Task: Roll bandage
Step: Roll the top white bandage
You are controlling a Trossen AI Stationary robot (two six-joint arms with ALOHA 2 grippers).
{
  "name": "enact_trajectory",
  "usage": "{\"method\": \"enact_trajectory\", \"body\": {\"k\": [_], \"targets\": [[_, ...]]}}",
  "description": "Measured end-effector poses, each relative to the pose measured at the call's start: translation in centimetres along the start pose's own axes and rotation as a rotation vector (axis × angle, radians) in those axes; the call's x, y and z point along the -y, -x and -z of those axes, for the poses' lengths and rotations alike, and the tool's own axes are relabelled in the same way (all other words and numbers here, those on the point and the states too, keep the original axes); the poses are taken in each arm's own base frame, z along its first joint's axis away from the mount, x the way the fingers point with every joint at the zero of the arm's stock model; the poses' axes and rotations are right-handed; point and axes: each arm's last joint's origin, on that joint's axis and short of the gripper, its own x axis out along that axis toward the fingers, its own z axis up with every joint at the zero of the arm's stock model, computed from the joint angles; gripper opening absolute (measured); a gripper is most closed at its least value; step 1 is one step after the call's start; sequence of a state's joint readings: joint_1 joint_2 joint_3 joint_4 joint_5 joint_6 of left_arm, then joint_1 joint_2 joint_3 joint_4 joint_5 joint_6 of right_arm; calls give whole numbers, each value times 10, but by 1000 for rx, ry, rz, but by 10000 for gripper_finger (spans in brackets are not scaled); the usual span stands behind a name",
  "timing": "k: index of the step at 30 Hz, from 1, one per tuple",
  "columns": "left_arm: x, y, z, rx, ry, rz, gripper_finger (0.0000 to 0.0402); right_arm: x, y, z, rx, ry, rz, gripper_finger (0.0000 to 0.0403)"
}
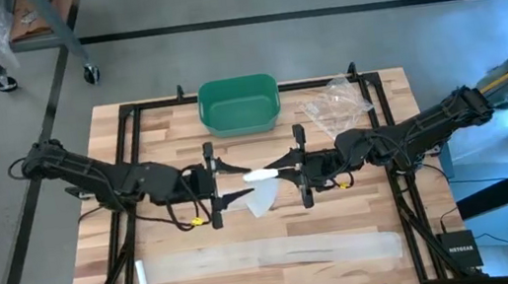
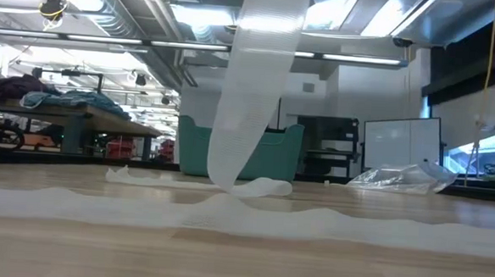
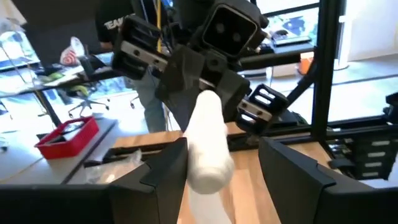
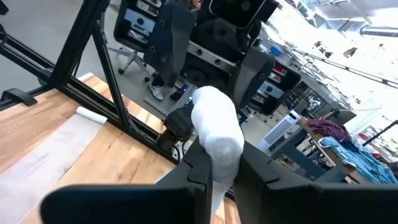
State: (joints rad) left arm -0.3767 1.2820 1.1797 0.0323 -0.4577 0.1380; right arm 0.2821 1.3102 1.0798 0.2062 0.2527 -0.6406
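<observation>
White bandage (image 1: 261,174) is partly rolled, gripped above the table (image 1: 149,246) by the closed right hand (image 1: 289,165); the left hand (image 1: 230,181) is half open, empty. Much strip (image 1: 270,256) lies unrolled.

Matt white gauze bandage (image 1: 261,174), wood-grain table (image 1: 412,204), green plastic bin (image 1: 239,104).

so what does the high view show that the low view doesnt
Only the high view shows both arms: the left gripper open beside the white rolled bandage end, the right gripper shut on it, and the bandage's flat tail across the wooden table. Only the low view shows the strip hanging down and the room behind. Both show the green plastic bin and the clear plastic wrapper.
</observation>
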Motion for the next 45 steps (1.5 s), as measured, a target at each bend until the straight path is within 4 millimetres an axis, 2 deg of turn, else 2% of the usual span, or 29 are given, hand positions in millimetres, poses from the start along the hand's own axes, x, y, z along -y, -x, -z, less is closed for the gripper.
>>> {"method": "enact_trajectory", "body": {"k": [10, 19, 28, 34, 38, 45], "targets": [[-5, -4, 1, 5, 50, 70, 188, 0, 0, 0, 1, 24, 1, 46], [-7, -8, 3, 5, 48, 62, 184, 0, 0, 0, 1, 23, 3, 46], [-8, -10, 2, 21, 63, 56, 155, 1, 0, -1, 7, 21, 7, 47], [-10, -11, 1, 31, 70, 47, 114, 1, 0, -1, 13, -63, 8, 47], [-10, -11, 0, 49, 20, 42, 78, -1, 1, -4, 31, -148, 6, 72], [-8, -10, -4, 92, -99, 42, 44, -4, 2, -7, 30, -214, 16, 156]]}}
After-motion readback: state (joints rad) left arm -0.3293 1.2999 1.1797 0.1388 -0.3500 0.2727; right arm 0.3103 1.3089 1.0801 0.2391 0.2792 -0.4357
